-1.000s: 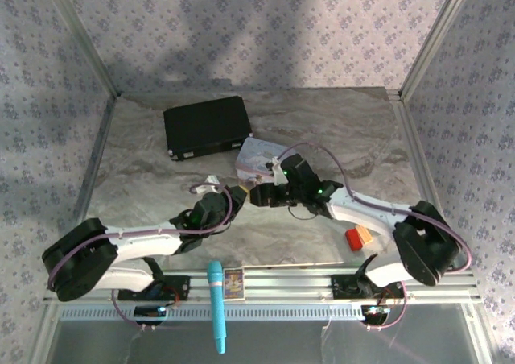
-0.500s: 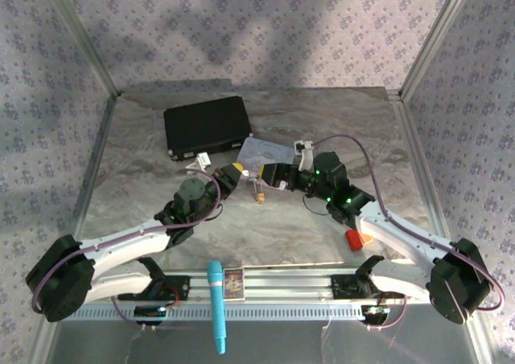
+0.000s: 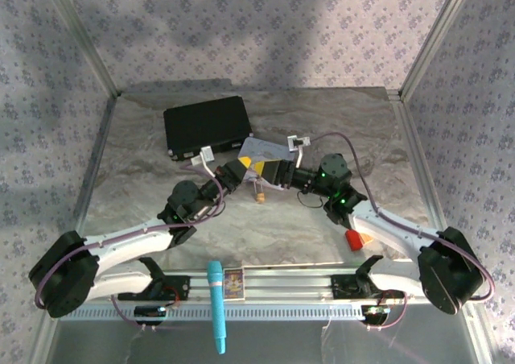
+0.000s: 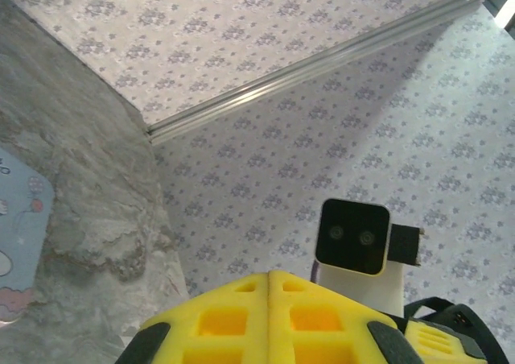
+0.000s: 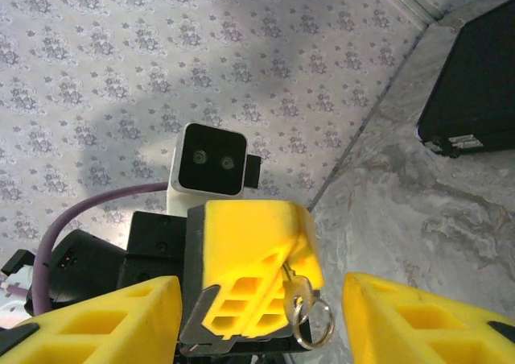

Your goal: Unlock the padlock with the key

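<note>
Padlock (image 3: pixel 259 193), tiny, brass-gold, on the grey marbled table (image 3: pixel 346 130) just below both pincers. Left gripper (image 4: pixel 269 320) clamped on the small silvery key (image 5: pixel 296 293); right gripper (image 3: pixel 265 169) spread wide either side, holding nothing. Seemingly mid key handover or regrip. Next, probably: right gripper taking the key from the left. Pale blue tin (image 3: pixel 261 148) close behind; open tabletop nearer.

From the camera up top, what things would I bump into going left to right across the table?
black case → padlock → red-and-orange block
</note>
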Available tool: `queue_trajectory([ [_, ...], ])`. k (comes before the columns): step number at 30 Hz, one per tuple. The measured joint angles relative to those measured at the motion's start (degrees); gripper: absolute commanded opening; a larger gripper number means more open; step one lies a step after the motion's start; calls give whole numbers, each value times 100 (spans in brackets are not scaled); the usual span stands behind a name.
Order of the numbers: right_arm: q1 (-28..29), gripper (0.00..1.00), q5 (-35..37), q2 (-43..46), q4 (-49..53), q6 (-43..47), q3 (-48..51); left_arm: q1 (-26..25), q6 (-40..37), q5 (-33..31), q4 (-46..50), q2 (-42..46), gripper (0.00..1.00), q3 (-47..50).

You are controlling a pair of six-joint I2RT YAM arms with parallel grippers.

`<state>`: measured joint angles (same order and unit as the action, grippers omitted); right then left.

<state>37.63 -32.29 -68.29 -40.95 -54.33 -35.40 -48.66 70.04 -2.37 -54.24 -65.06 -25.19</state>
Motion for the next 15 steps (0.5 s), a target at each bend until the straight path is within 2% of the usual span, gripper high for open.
queue_trajectory([
  [6, 0, 41, -24, -35, -63, -79, 13, -11, 2, 4, -7, -4, 0, -2],
  [15, 0, 30, -103, -284, -310, -214, 90, -11, 13, 2, -155, -151, 0, -2],
])
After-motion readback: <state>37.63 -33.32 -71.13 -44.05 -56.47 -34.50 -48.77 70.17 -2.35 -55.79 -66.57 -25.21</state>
